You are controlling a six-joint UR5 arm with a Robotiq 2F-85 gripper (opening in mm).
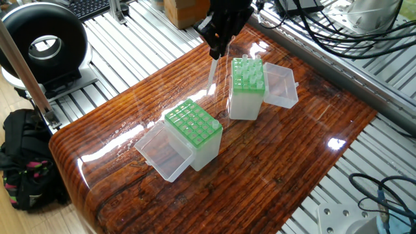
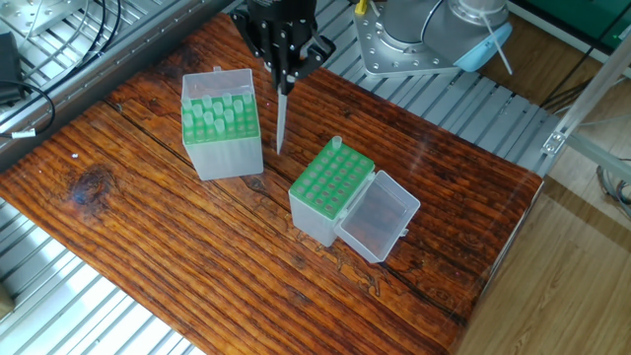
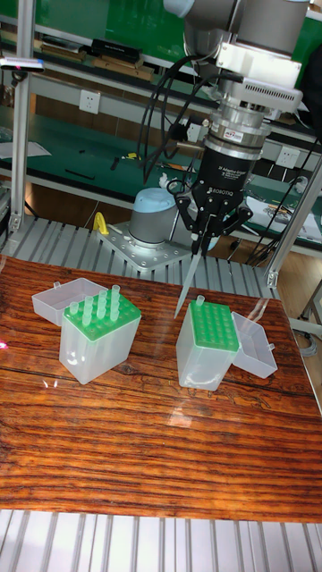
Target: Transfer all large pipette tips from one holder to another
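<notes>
While gripper [image 2: 283, 77] pinches one translucent tapered tip [image 2: 280, 123] upright in air between racks, transfer barely begun by my read: one tip [image 2: 335, 144] stands in rack near desk middle [image 2: 331, 177], many remain in rack toward desk edge [image 2: 220, 118]. Green grids, clear boxes, hinged lids; glossy ribbed wood desk [image 2: 197, 256].

Counts on the wooden table [image 2: 148, 227]

Two green-topped holders: one [image 2: 221, 123] upper left in the other fixed view, one [image 2: 331, 189] at centre. One tip [image 2: 281, 123] hangs from the single gripper [image 2: 283, 69]; one tip [image 2: 335, 145] stands in the centre holder. The upper-left holder's tips [image 3: 98, 307] are too crowded to count.
</notes>
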